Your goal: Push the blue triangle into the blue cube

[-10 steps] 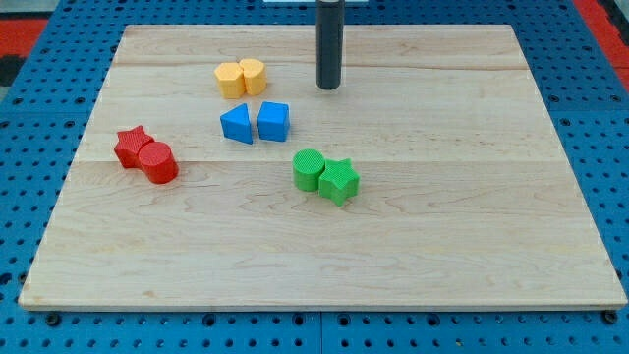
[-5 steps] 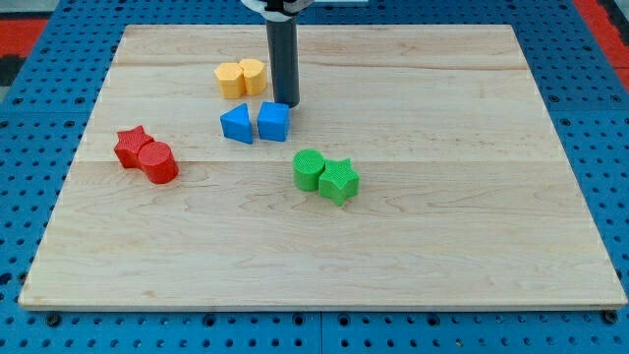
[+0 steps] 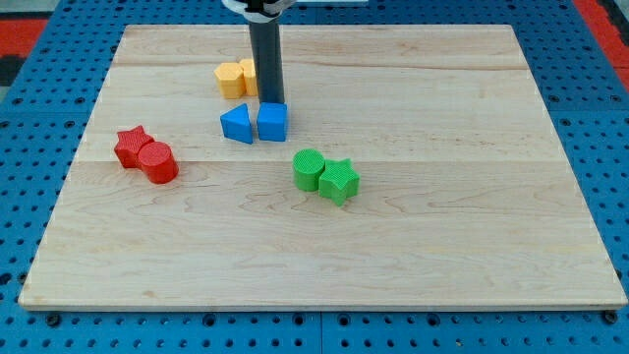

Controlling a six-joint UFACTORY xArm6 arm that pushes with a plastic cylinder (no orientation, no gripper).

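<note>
The blue triangle (image 3: 236, 125) lies on the wooden board (image 3: 442, 197), left of centre. The blue cube (image 3: 272, 122) sits right beside it on the view's right, the two touching or nearly so. My tip (image 3: 269, 100) stands just above the blue cube's top edge in the view, at or very near its far side. The rod rises straight up out of the frame and hides part of the yellow blocks.
Two yellow blocks (image 3: 233, 79) sit together above the blue pair, partly behind the rod. A red star (image 3: 131, 144) and red cylinder (image 3: 157, 162) sit at the left. A green cylinder (image 3: 309, 168) and green star (image 3: 339, 180) sit below right of the blue blocks.
My tip has moved left and down in the view, from the board's upper middle to just behind the blue cube. No block has visibly moved.
</note>
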